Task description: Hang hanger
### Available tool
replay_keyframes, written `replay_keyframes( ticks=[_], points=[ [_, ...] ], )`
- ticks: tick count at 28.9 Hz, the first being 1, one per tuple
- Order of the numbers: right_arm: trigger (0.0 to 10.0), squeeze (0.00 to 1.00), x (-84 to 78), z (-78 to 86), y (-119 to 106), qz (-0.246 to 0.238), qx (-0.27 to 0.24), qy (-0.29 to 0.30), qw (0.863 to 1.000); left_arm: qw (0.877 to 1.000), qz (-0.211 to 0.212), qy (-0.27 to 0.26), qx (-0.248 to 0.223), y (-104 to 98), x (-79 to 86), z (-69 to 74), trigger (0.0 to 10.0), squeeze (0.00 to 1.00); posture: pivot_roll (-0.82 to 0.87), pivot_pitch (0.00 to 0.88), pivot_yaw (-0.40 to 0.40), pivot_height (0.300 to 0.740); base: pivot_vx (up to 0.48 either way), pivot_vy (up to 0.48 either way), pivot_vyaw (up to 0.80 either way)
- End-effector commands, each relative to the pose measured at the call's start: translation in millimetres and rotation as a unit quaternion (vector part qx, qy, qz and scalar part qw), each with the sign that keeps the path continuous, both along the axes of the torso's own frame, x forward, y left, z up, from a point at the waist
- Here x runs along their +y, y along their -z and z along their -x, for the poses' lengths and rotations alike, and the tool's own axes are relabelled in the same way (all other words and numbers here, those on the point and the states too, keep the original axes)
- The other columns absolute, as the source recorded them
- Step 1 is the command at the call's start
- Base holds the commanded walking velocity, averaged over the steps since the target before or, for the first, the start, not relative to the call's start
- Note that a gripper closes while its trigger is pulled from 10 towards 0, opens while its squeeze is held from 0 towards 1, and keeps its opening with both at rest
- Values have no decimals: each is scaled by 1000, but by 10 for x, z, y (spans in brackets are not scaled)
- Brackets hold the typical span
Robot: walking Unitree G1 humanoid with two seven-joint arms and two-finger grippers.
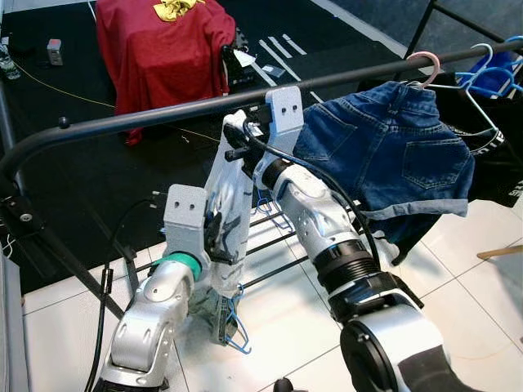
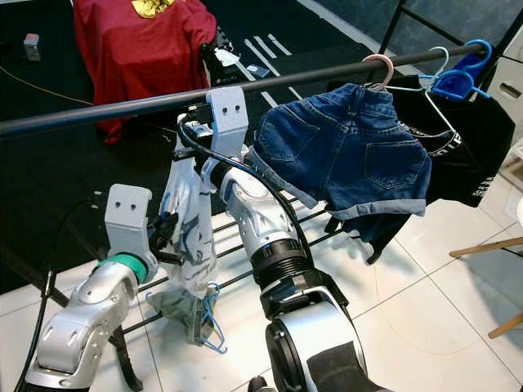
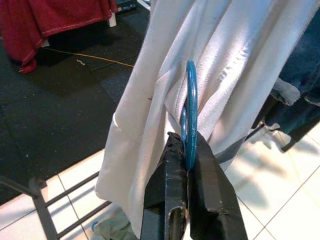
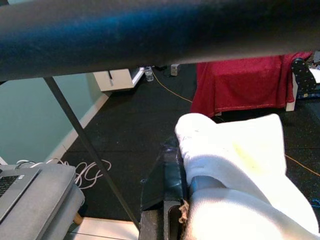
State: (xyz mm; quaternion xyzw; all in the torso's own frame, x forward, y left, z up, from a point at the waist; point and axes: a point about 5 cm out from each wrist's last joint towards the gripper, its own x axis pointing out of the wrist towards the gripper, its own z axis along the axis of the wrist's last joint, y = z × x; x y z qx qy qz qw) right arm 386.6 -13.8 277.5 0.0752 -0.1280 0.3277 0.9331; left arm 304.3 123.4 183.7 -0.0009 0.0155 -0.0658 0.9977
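A white garment hangs just below the black rail of a clothes rack, held up by my right gripper. A blue hanger lies low by the rack's lower bars, under the cloth's lower end. My left gripper is shut on the wire of another blue hanger at mid height of the garment, beside my left wrist. My right gripper is up at the garment's top, shut on the bunched white cloth just under the rail. The hanger's hook is hidden by cloth.
Blue denim shorts on a pink hanger hang on the rail right of my arms, then a black garment on blue hangers. The rack's lower bars cross the tiled floor. A red-draped object stands behind on the black mat.
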Motion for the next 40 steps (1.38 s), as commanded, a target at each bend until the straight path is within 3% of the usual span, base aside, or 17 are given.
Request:
replay_keyframes(
  ticks=[1, 8, 13, 14, 15, 16, 20, 24, 28, 29, 30, 31, 34, 35, 38, 39, 40],
  points=[
    [0, 0, 16, 16, -133, -12, -23, -4, 1000, 1000, -2, -6, 4, 27, 24, 4, 0, 0, -96, 183, 20, 740, 0, 0, 0],
    [0, 0, -23, 11, -113, -9, -24, 0, 1000, 1000, 5, -10, -11, -27, 56, 11, 0, 0, -91, 180, 22, 740, 0, 0, 0],
    [0, 0, -177, 3, 112, 22, -12, 22, 999, 998, 26, 22, -58, -222, 88, 53, 0, 0, -85, 185, 27, 740, 0, 0, 0],
    [1255, 0, -254, 6, 239, 47, -8, 35, 998, 995, 22, 60, -79, -329, 89, 89, 0, 0, -83, 188, 32, 740, 0, 0, 0],
    [1255, 0, -254, 6, 239, 47, -8, 35, 998, 995, 22, 60, -79, -329, 89, 89, 0, 0, -83, 188, 32, 740, 0, 0, 0],
    [10000, 0, -324, 14, 359, 74, -6, 46, 996, 990, 6, 105, -95, -419, 80, 137, 0, 0, -80, 189, 33, 740, 0, 0, 0],
    [10000, 0, -502, 42, 582, 144, -19, 78, 986, 964, -82, 227, -108, -536, 74, 282, 0, 0, -76, 186, 43, 740, 0, 0, 0],
    [10000, 0, -542, 45, 618, 160, -23, 86, 983, 957, -105, 249, -106, -540, 82, 309, 0, 0, -76, 186, 44, 740, 0, 0, 0],
    [10000, 0, -663, 29, 625, 168, -29, 120, 978, 926, -187, 319, -78, -428, 105, 388, 0, 0, -80, 185, 59, 740, 0, 0, 0],
    [10000, 867, -723, 15, 598, 157, -28, 141, 977, 916, -208, 337, -67, -370, 114, 408, 0, 0, -81, 186, 63, 740, 0, 0, 0],
    [10000, 867, -723, 15, 598, 157, -28, 141, 977, 916, -208, 337, -67, -370, 114, 408, 0, 0, -81, 186, 63, 740, 0, 0, 0],
    [10000, 1000, -770, 5, 573, 138, -21, 151, 979, 907, -230, 349, -57, -309, 126, 425, 0, 0, -82, 188, 63, 740, 0, 0, 0],
    [10000, 1000, -810, 6, 519, 107, -14, 154, 982, 895, -256, 362, -44, -240, 149, 451, 0, 0, -80, 190, 64, 740, 0, 0, 0],
    [10000, 0, -784, 32, 442, 68, -17, 132, 989, 892, -264, 365, -38, -202, 157, 460, 0, 0, -80, 191, 64, 740, 0, 0, 0],
    [10000, 0, -648, 155, 335, 23, -25, 42, 999, 892, -271, 360, -27, -162, 170, 456, 0, 0, -78, 193, 65, 740, 0, 0, 0],
    [10000, 0, -546, 280, 304, 27, -41, -25, 998, 896, -267, 355, -25, -162, 166, 445, 0, 0, -79, 196, 65, 740, 0, 0, 0],
    [10000, 0, -546, 280, 304, 27, -41, -25, 998, 896, -267, 355, -25, -162, 166, 445, 0, 0, -79, 196, 65, 740, 0, 0, 0]
  ],
)
